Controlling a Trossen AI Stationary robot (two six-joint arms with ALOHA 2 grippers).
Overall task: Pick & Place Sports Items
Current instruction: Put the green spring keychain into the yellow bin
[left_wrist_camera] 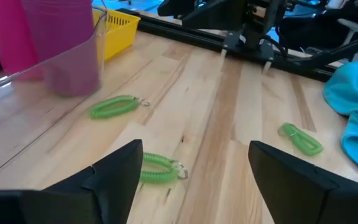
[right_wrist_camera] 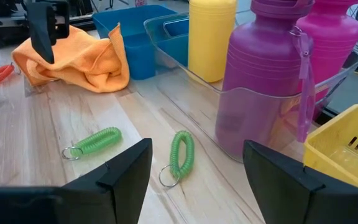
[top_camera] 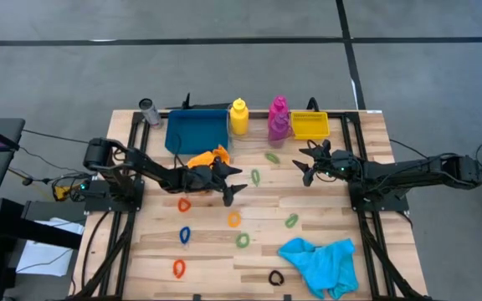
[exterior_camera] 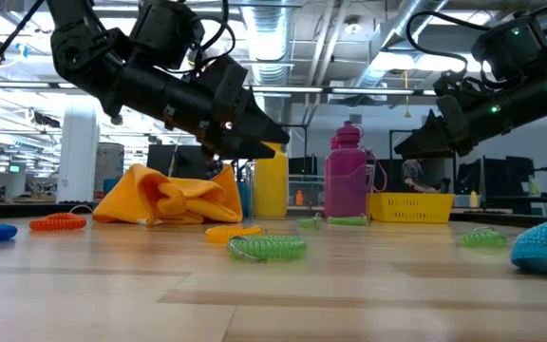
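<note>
Left pincer: the left pincer (top_camera: pixel 231 186) hangs over the middle of the surface (top_camera: pixel 325 217) with its fingers spread and nothing between them, just beside the orange cloth (top_camera: pixel 207 157).
Orange cloth: it lies bunched against the near right corner of the blue tray (top_camera: pixel 196 131), mostly on the wood and not inside; judged from this, it looks just let go short of the tray or leaning on its wall.
Right pincer: the right pincer (top_camera: pixel 306 165) hovers released and empty, near the clear container (right_wrist_camera: pixel 260 106), pointing toward the middle of the surface.
Bottles: the yellow bottle (top_camera: pixel 238 116), magenta bottle (top_camera: pixel 278 109) and purple bottle (right_wrist_camera: pixel 263 81) stand upright, long axes vertical, caps up, in a row at the far edge; the clear container holds all three, probably to keep them sorted.
Green rings: two green rings (right_wrist_camera: pixel 181 153) lie flat ahead of the right pincer, one with its long axis toward the bottles, the other (right_wrist_camera: pixel 97 141) running crosswise to it.
Other rings: orange, blue, red, green and dark ones lie scattered flat on the near half, apparently still to be picked.
Cyan cloth: the cyan cloth (top_camera: pixel 320 261) sprawls crumpled at the near right, well apart from both arms.
Yellow bin: the yellow bin (top_camera: pixel 310 125) sits beside the bottles.
</note>
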